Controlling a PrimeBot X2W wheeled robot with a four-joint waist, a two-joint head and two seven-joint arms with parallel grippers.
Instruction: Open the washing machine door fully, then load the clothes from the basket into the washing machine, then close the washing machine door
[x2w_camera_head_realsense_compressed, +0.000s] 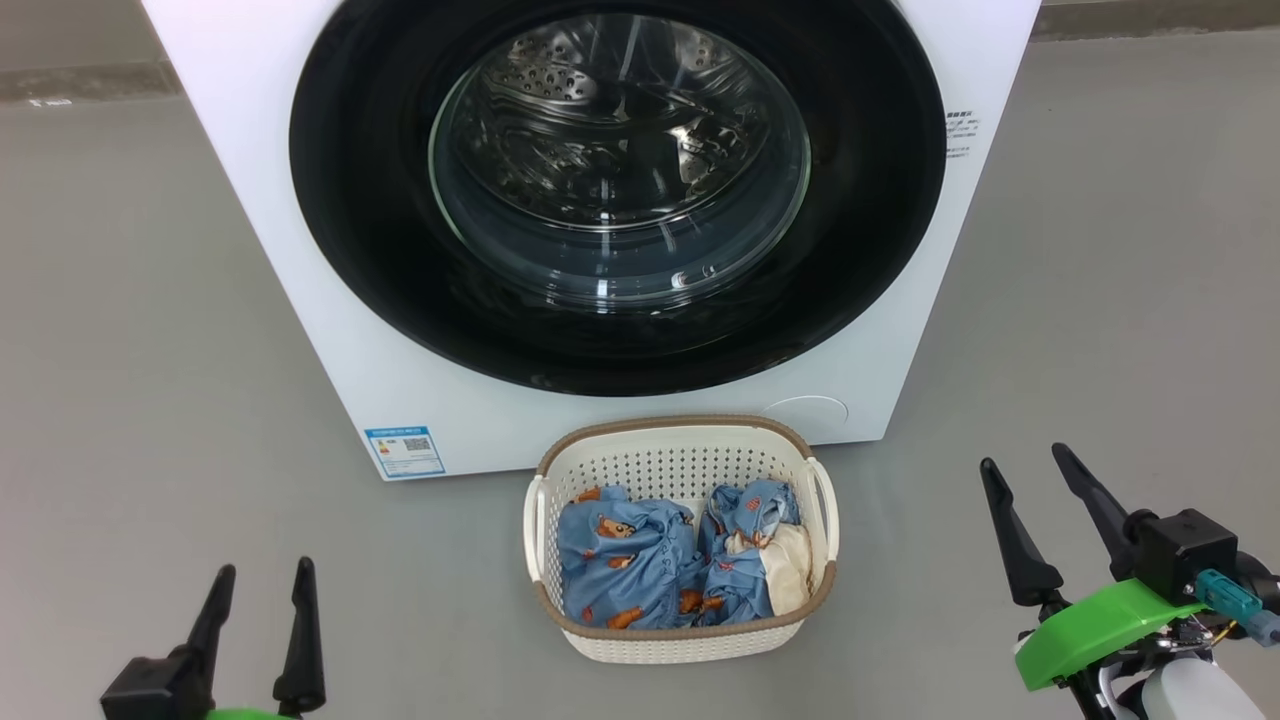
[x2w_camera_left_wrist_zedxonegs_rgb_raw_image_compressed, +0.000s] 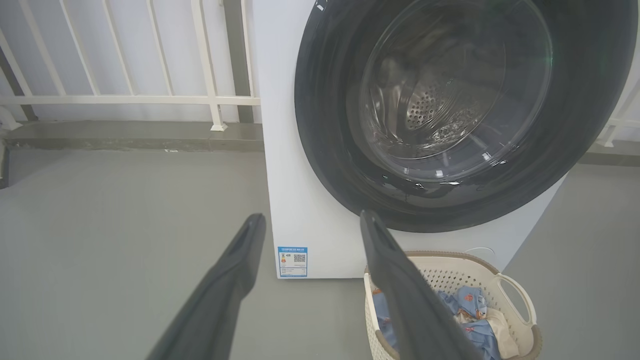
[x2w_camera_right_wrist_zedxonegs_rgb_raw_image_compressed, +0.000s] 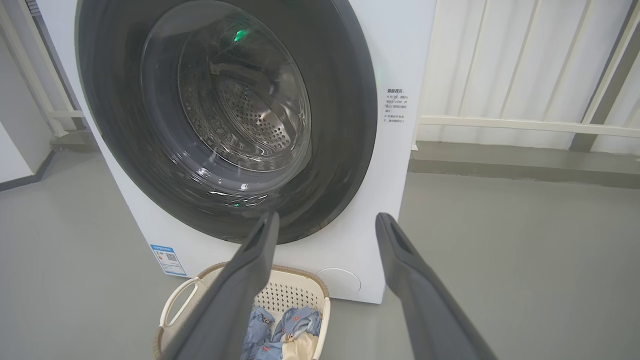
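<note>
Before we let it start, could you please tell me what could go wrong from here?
The door is shut and its glossy rim shows no obvious handle, so a grip may slip.
The basket sits just below the door; a low reach could knock it.
The clothes are bunched together, so some might drop on the floor.

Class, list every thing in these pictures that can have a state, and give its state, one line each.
washing machine door: shut
washing machine: drum looks empty
basket: upright on the floor, loaded
clothes: crumpled inside the basket
left gripper: open, holding nothing
right gripper: open, holding nothing
</note>
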